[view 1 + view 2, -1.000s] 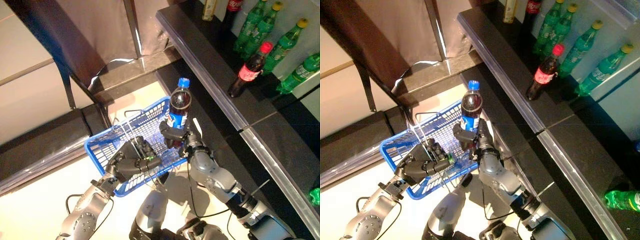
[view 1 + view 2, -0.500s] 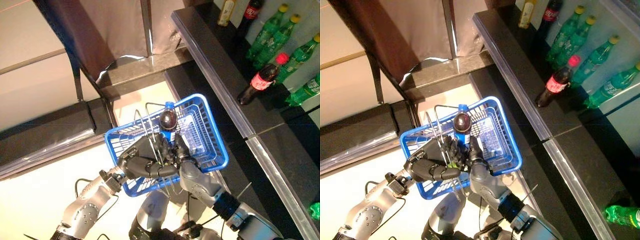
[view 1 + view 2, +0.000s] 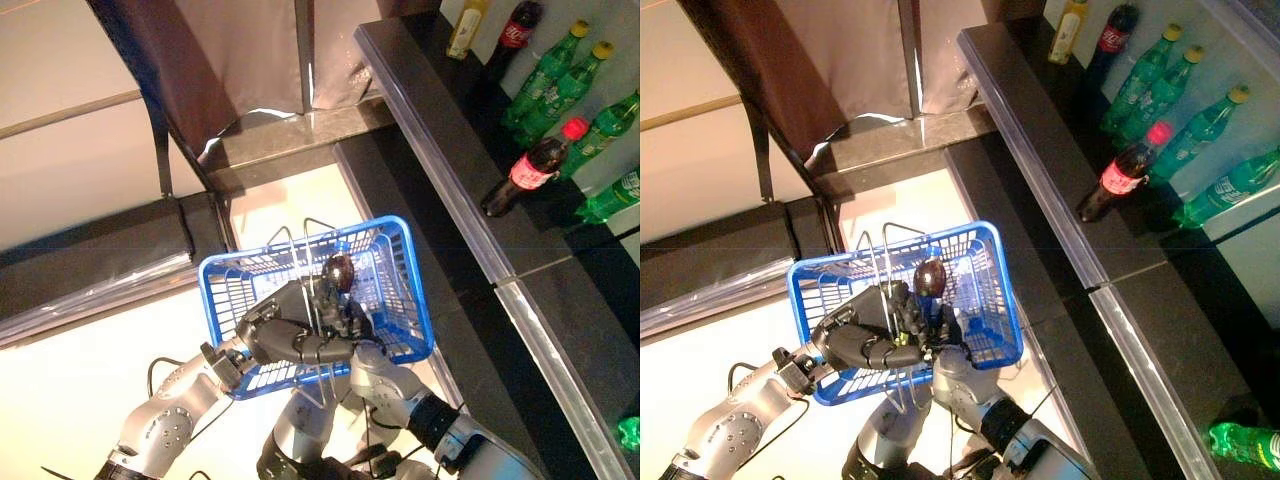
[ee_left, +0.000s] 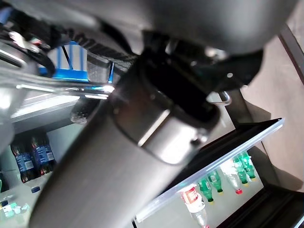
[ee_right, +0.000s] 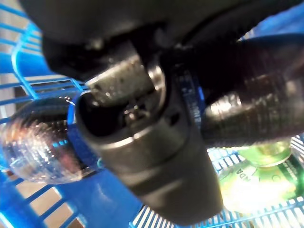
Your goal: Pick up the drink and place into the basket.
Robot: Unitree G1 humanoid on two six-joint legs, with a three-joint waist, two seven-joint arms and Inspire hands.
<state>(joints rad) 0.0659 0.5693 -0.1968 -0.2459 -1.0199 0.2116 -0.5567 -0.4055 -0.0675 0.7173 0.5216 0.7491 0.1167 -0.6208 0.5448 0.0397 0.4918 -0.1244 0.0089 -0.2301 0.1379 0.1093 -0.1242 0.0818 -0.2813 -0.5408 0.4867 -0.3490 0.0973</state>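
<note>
A: Nearest the robot, what is the left hand (image 3: pixel 285 338) doing?
B: It is clenched on the wire handles of the blue basket (image 3: pixel 230 290), carrying it above the pale floor (image 3: pixel 90 390). 1 second ago it gripped them the same way, but the basket sat slightly higher and further left in the head views; part of that shift is the camera moving.

A: And the right hand (image 3: pixel 352 322)?
B: It reaches into the basket from below, fingers wrapped round the cola bottle (image 3: pixel 338 272). Its wrist view shows dark fingers closed over the bottle's blue label, with blue mesh behind.

A: So where is the drink?
B: Inside the basket's rim, tilted, grasped by the right hand. 1 second ago it stood upright above the basket's right corner, blue cap well clear of the rim. Half a second ago it was over the basket's middle; now it sits lower among the handles.

A: Anything else in the basket?
B: The right wrist view shows a green bottle (image 5: pixel 256 183) lying on the mesh floor.

A: Further out?
B: A dark counter (image 3: pixel 440 170) runs diagonally on the right. On it stand a red-capped cola (image 3: pixel 530 170) and several green bottles (image 3: pixel 545 80), and farther off a yellowish bottle (image 3: pixel 464 28).
</note>
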